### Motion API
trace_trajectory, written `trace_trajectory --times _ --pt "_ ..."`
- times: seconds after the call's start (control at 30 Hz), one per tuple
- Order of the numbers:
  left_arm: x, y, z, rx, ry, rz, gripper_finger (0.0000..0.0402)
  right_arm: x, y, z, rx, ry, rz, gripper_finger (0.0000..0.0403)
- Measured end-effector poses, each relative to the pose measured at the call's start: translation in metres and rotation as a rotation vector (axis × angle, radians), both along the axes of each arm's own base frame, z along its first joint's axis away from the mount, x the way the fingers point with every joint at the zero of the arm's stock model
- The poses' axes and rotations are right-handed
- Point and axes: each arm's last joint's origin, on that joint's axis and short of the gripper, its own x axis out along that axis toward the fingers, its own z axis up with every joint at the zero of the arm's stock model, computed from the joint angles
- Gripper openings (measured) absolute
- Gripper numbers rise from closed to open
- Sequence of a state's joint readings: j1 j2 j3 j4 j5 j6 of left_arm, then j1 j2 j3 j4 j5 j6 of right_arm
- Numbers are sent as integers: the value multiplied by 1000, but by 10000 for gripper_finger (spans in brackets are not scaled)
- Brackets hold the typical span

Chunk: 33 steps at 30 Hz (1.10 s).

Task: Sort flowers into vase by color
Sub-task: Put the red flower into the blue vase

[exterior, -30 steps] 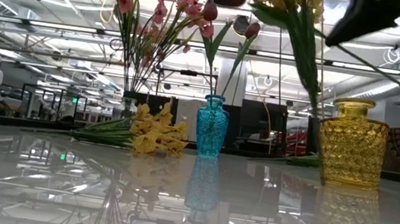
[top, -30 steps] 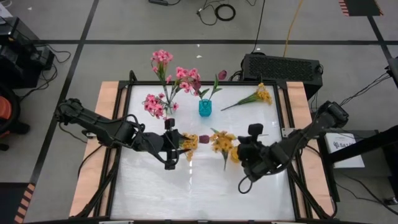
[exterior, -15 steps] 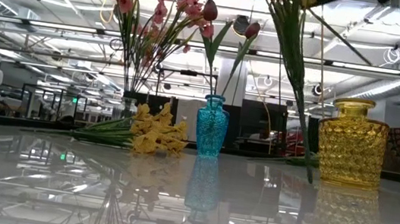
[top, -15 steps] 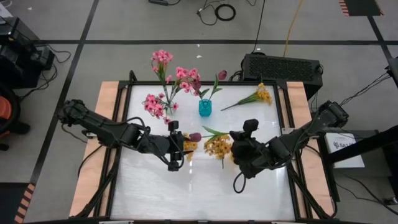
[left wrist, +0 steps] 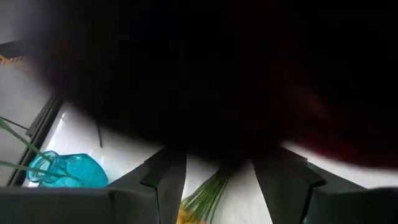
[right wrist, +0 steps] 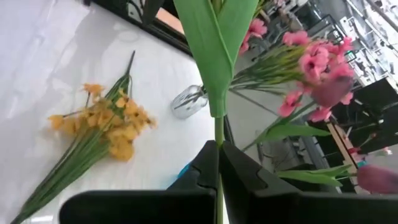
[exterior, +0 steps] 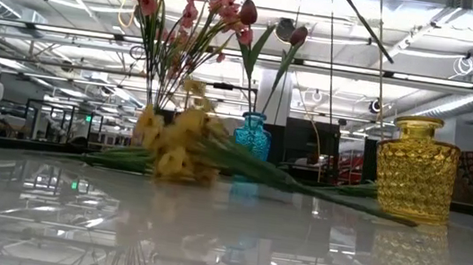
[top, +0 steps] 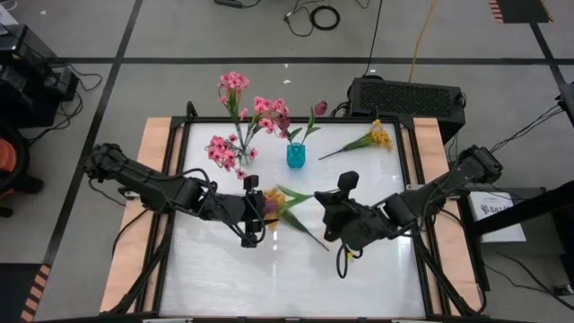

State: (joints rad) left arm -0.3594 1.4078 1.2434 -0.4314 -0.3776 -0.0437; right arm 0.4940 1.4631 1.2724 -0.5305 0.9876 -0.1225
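Note:
My right gripper (top: 317,205) is shut on a tulip stem with broad green leaves (right wrist: 211,50). The tulip's dark magenta bloom (top: 268,205) sits just in front of my left gripper (top: 258,212). That gripper is open above the table's middle, and something dark and close blocks most of its wrist view. A yellow spray (top: 280,216) lies flat on the table (exterior: 183,140). Its blooms are by the left gripper and its stem end points near-right. Green stems and a yellow bloom (left wrist: 202,199) show between the left fingers. My right gripper pinches the tulip's bare stem just below its leaves (right wrist: 218,132) between the two fingers. It comes about level from the table's right, and the stem runs on forward, along the fingers. The tulip is lifted clear, with its bloom toward the left gripper.
A blue vase (top: 296,154) holding tulips stands at far centre. Left of it is a clear vase of pink flowers (top: 267,112). Another yellow spray (top: 372,139) lies at far right. A yellow glass vase (exterior: 416,168) shows only in the low view.
My right gripper has moved toward the table's left, bringing the tulip's bloom up to the left gripper. The yellow spray that hung below it with the tulip has dropped. It now lies flat on the table, with its blooms left and its stem end near-right.

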Motion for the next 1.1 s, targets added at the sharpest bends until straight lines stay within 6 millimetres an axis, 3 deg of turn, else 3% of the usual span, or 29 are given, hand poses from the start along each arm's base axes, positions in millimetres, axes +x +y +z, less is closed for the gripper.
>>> trace_trajectory --times 0.17,0.4,0.5,0.87,1.1 --pt "0 0 0 1 -2 0 187 0 -1 12 35 -84 10 0" --pt "7 6 1 -1 -35 40 187 -20 -13 71 200 -356 245 0" --pt "15 7 5 -31 -118 52 187 -30 -24 83 278 -487 370 0" --pt "46 2 6 -6 -334 57 187 -37 -54 31 435 -939 536 0" --pt "60 9 -2 48 -370 134 187 -35 -57 26 515 -962 610 0"
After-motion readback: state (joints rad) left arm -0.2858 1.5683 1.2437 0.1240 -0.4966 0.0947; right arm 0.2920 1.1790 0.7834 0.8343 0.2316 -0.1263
